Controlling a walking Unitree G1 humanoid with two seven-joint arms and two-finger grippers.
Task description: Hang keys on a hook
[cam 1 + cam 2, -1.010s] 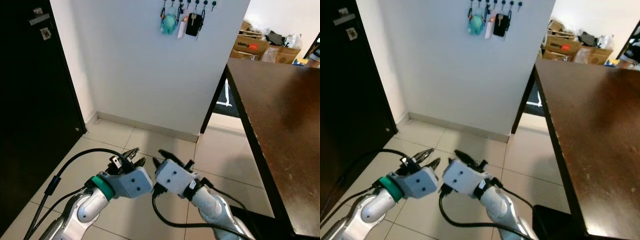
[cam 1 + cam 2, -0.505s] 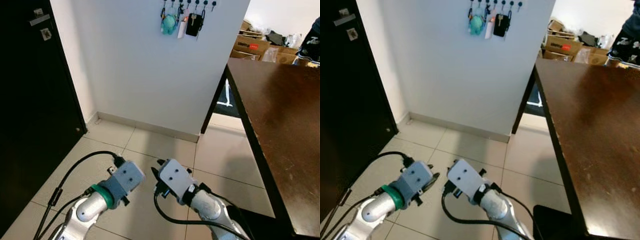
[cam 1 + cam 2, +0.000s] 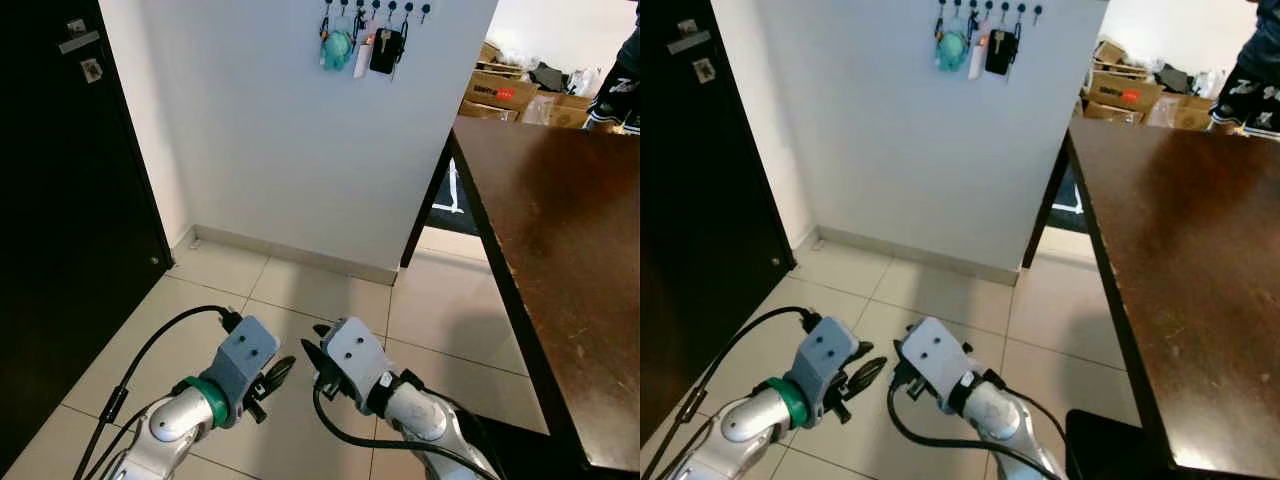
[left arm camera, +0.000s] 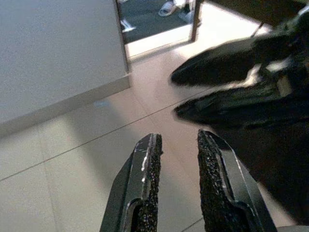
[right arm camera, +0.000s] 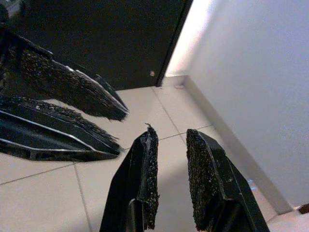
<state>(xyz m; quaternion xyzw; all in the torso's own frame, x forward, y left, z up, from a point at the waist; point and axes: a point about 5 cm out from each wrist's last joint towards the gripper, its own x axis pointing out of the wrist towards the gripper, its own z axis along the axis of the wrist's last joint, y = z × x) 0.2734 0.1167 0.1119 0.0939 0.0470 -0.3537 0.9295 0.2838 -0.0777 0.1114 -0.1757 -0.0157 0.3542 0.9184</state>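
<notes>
Door (image 3: 60,200) at far left, flat black, with a metal handle plate near its top. Beside it a smooth white wall (image 3: 290,130) with a pale skirting strip running along glossy cream floor tiles (image 3: 300,290). High on the wall, a row of small dark hooks (image 3: 375,8); keys (image 3: 364,48) hang there in a cluster: a teal fob, a pale tag, a black rectangular fob. Left gripper (image 3: 277,370) is high over the tiles, grey blocky housing with a green wrist ring, black cable looping off to the left; its two rough-textured black fingers (image 4: 147,183) stand a narrow gap apart, nothing between them. Right gripper (image 3: 313,347) sits just beside it, tips facing the left one's tips; its fingers (image 5: 147,179) are likewise slightly parted and empty. Neither touches the keys, which are well apart up the wall. To the right, a dark brown wooden table (image 3: 560,220) with a smooth, slightly reflective top. Cardboard boxes (image 3: 505,90) behind it, and part of a person (image 3: 620,80) at the far right edge
</notes>
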